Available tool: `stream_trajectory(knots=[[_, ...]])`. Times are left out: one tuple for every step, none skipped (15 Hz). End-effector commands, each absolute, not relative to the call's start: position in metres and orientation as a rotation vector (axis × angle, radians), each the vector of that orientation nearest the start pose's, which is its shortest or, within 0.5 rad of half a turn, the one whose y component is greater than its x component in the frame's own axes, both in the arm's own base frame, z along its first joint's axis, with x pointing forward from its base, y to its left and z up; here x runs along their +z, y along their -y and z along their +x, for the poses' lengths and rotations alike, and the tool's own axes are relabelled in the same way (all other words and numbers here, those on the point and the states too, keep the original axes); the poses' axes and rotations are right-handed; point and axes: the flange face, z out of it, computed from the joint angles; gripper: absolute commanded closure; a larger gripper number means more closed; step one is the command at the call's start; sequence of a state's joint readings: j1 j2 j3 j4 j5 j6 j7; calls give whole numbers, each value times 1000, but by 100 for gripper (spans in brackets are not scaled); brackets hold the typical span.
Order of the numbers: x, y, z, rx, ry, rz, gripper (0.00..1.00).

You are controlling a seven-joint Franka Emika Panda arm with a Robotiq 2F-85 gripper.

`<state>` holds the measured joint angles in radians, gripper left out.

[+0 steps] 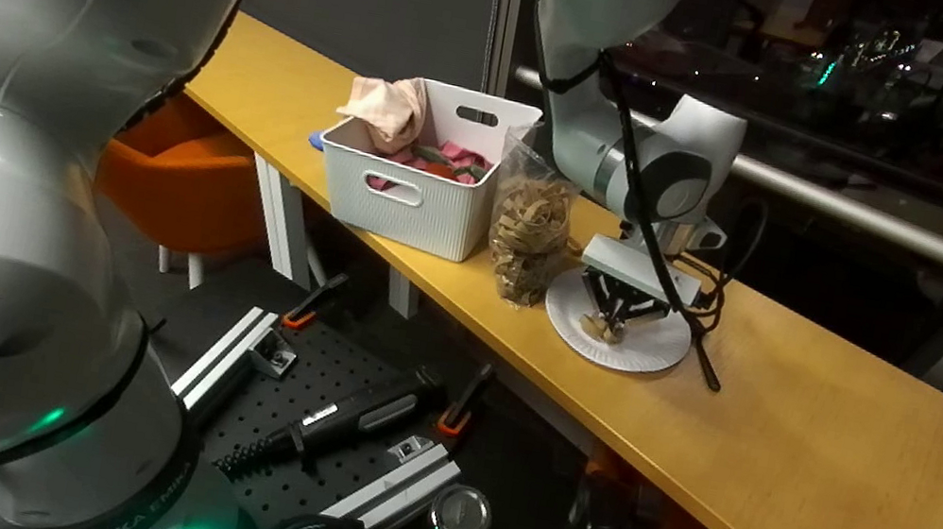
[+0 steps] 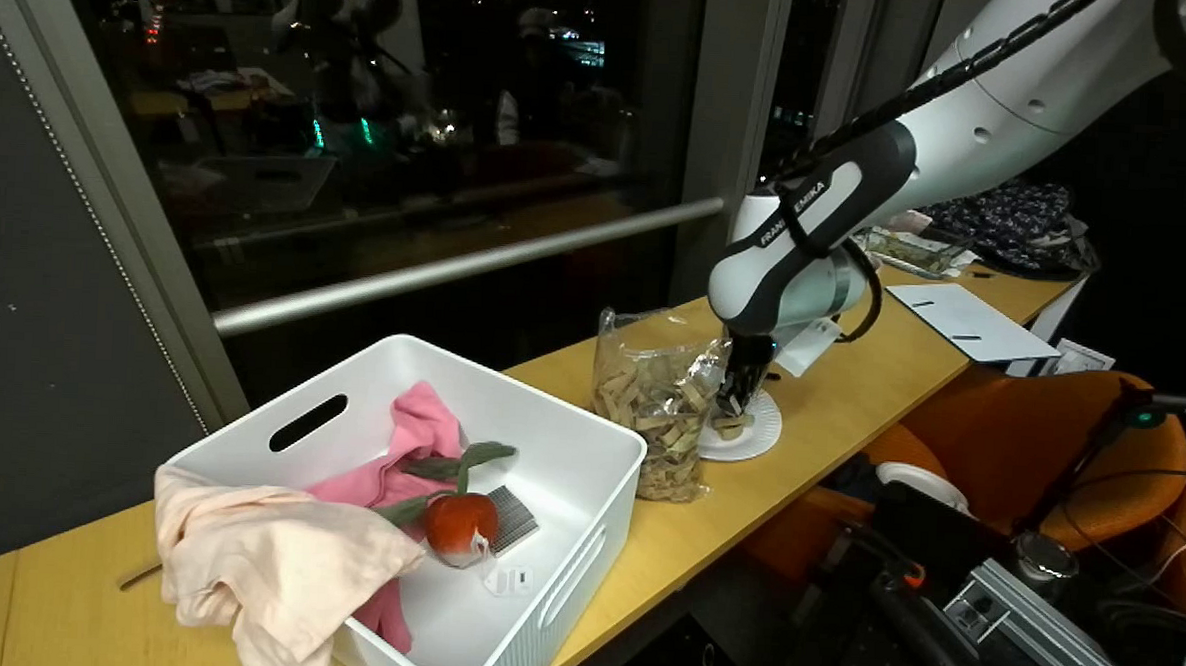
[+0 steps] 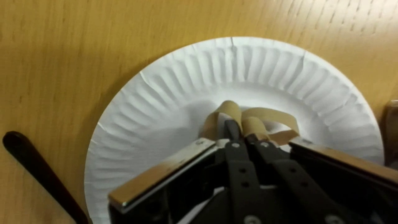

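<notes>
Tan strips (image 3: 253,126) sat pinched between the narrowed fingertips of the gripper (image 3: 242,134), over a white paper plate (image 3: 174,81). The plate lay on the yellow wooden table (image 3: 62,77), a black handle (image 3: 45,177) just beside it; near it stood a clear bag of more strips (image 2: 660,406), then a white bin (image 2: 538,441), and beyond the table a metal rail (image 2: 476,266) crossed a dark window (image 2: 460,177) specked with lights (image 2: 588,53)

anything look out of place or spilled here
The peach cloth looks out of place: it hangs over the rim of the white bin, partly outside, while the pink cloth lies within. No spill shows.
</notes>
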<state>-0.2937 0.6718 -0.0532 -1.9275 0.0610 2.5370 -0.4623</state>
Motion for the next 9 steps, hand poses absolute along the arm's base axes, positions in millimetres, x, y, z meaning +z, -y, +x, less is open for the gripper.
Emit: stream_trajectory(knots=[[157, 216, 567, 17, 101, -3138, 99], [168, 221, 562, -28, 87, -3145, 99], [180, 227, 558, -78, 67, -3150, 99], [192, 232, 554, -128, 51, -3157, 99], [207, 238, 549, -194, 35, -3168, 99], [221, 243, 546, -260, 21, -3176, 99], [237, 249, 541, -336, 13, -3185, 99], [250, 251, 538, -395, 3, -3193, 99], [266, 253, 531, -453, -4, -3205, 99]])
